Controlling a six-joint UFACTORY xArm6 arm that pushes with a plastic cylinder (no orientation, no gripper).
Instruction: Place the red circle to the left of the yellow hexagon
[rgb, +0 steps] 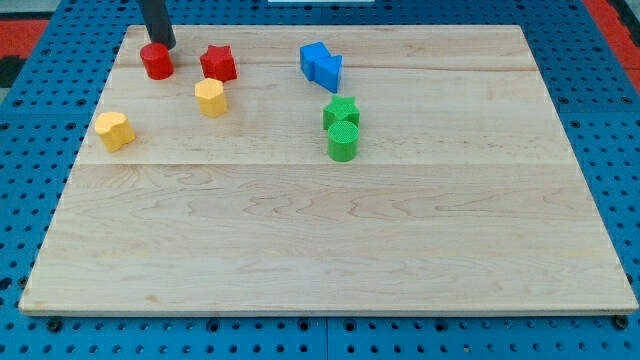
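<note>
my tip (163, 45) touching smooth red circle (156, 62)

Red star (218, 63), yellow block (114, 130), blue blocks (321, 66), green blocks (341, 127), wooden board (400, 230).

red star (218, 63) beside yellow hexagon (210, 97)

Bright, even light; sharp (soft shadows)
</note>
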